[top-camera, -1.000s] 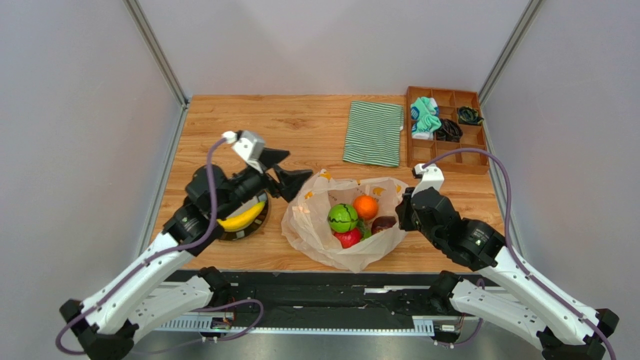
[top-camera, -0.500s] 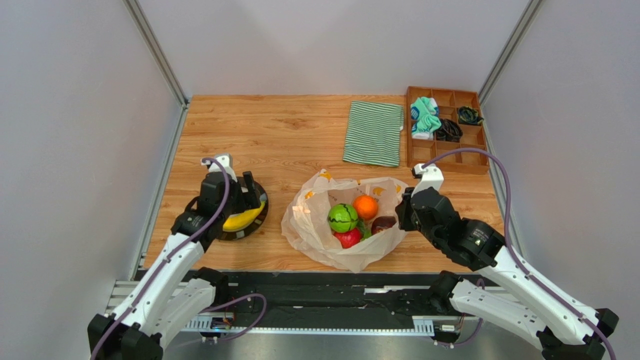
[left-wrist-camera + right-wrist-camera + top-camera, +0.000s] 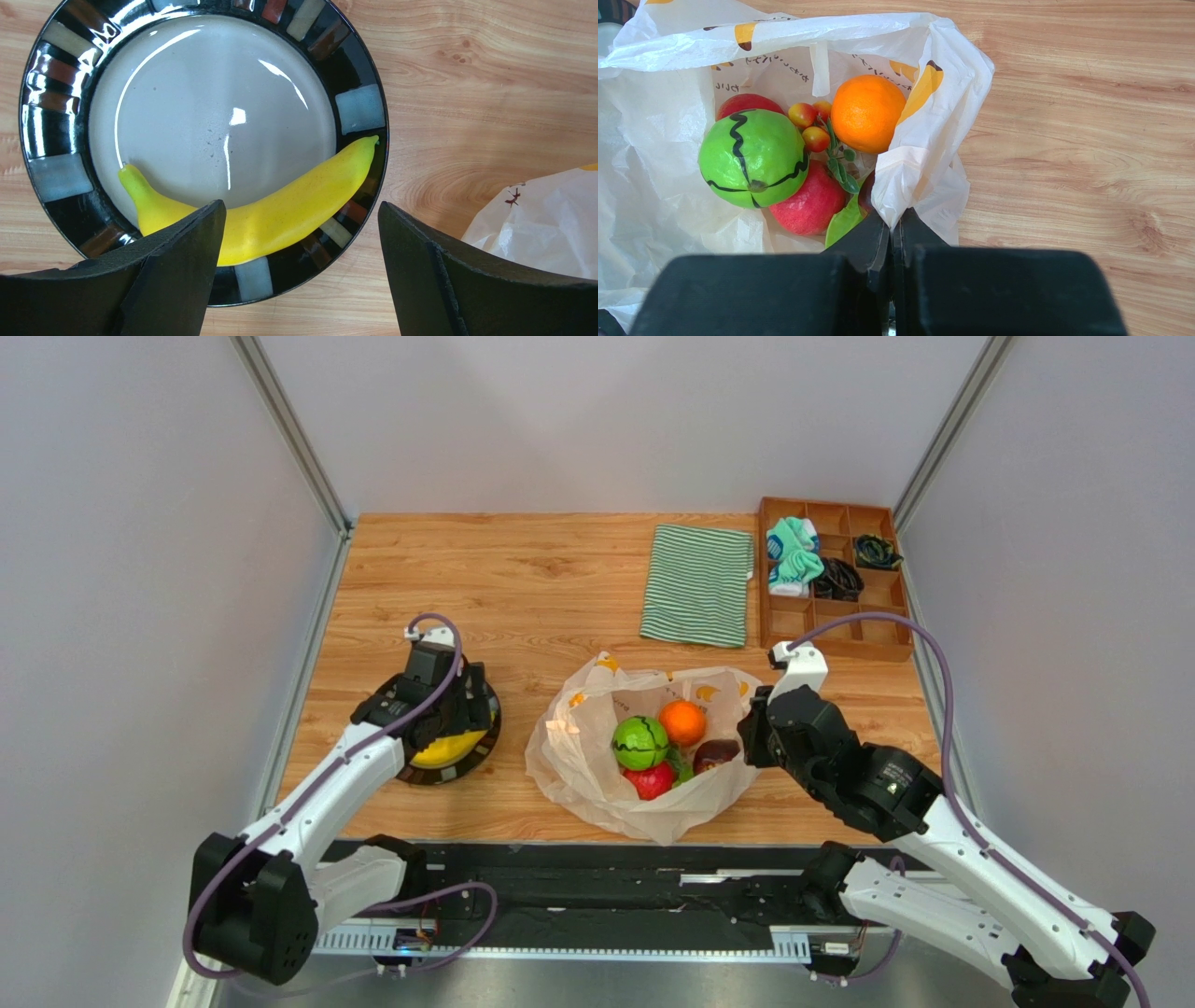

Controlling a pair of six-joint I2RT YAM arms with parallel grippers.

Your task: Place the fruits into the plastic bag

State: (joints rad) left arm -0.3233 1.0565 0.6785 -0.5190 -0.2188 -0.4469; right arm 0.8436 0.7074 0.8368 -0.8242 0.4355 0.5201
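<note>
White-shelled arms (image 3: 993, 875) with black joints, looping purple cables (image 3: 943, 693), matte black wedge-shaped gripper fingers (image 3: 175, 273).

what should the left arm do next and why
Probably lower the left tool straight down and close it on the banana. The tool hangs open above the plate, the banana lies there just below it, and it looks like the only fruit outside the plastic bag, whose edge the right tool grips.

The plastic bag (image 3: 654, 175) carries a line of small dark print — too blurred to read.
</note>
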